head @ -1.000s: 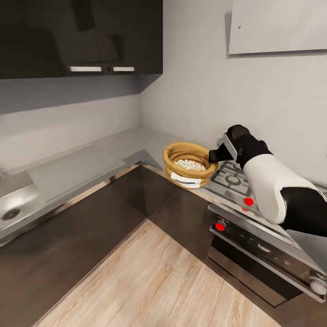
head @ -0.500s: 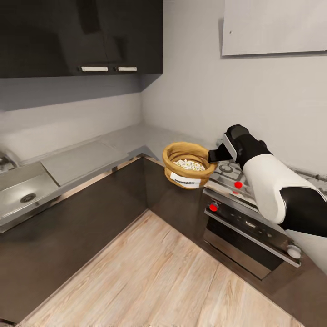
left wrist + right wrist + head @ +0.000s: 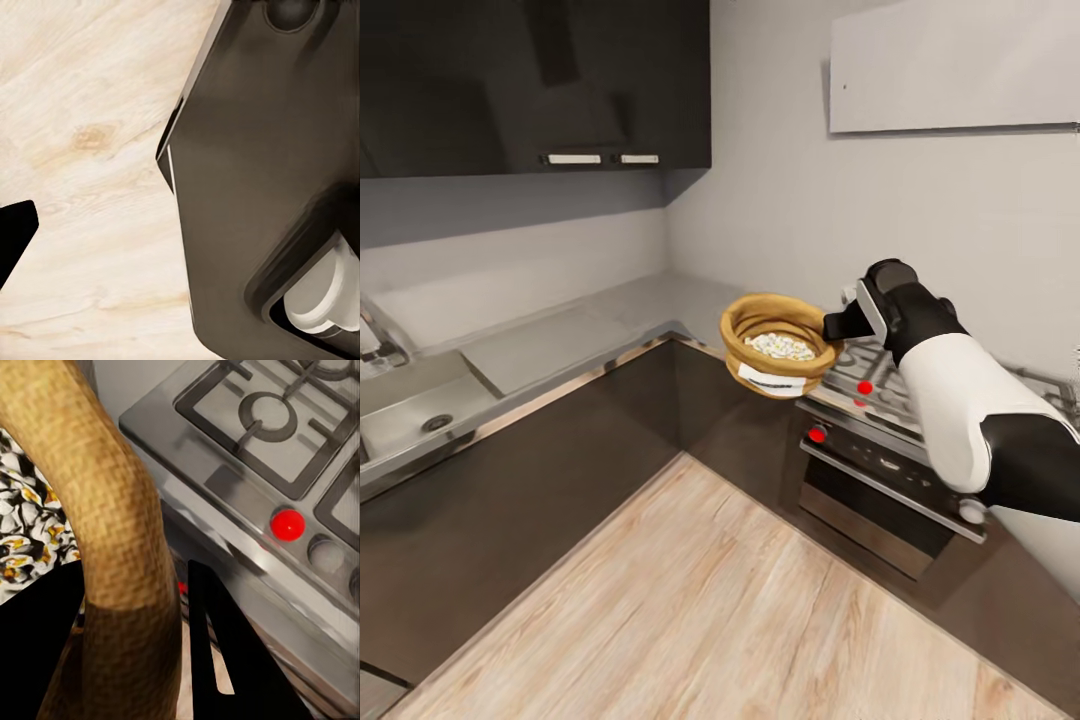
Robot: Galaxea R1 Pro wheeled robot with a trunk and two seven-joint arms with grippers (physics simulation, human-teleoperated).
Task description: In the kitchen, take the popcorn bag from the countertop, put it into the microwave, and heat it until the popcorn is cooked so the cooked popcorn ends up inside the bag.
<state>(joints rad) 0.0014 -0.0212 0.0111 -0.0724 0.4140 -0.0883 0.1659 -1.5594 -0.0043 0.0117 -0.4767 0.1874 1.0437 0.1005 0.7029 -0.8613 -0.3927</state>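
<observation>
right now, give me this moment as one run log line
phase: carrying | right gripper: shut on popcorn bag rim | bag: held off countertop, popcorn inside | below: floor

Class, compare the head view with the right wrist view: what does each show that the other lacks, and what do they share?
Head view alone: the sink, the grey countertop, dark upper cabinets and the right arm.
Right wrist view alone: the bag's woven rim close up between the black fingers.
Both: the popcorn bag, its popcorn, and the steel hob with a red knob.
</observation>
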